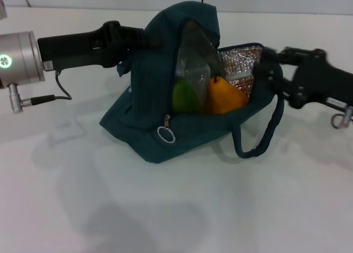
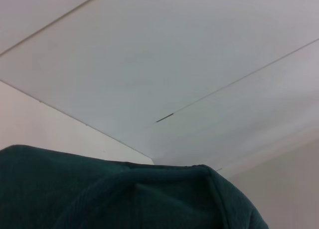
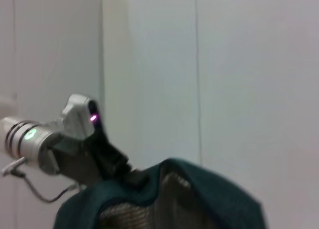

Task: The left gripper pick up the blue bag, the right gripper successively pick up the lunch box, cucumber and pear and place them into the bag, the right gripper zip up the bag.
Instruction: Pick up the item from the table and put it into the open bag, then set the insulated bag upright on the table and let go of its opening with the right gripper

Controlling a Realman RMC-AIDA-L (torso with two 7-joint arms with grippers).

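Reach first for the silver ring zipper pull (image 1: 166, 134) low on the sagging dark teal fabric bag (image 1: 144, 93), pear (image 1: 223, 96) inside, left gripper (image 1: 150, 39) clamping the top; right gripper (image 1: 268, 65) beside mouth, grip unclear.

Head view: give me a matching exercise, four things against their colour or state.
Things:
1. bag
2. pear
3. cucumber
4. zip ring

Descriptions:
A. green, inside the bag
B. hanging at the bag's front, the zip still open
C. dark teal, held up at its top by the left end effector
D. yellow-orange, inside the bag

Pairs: 1-C, 2-D, 3-A, 4-B
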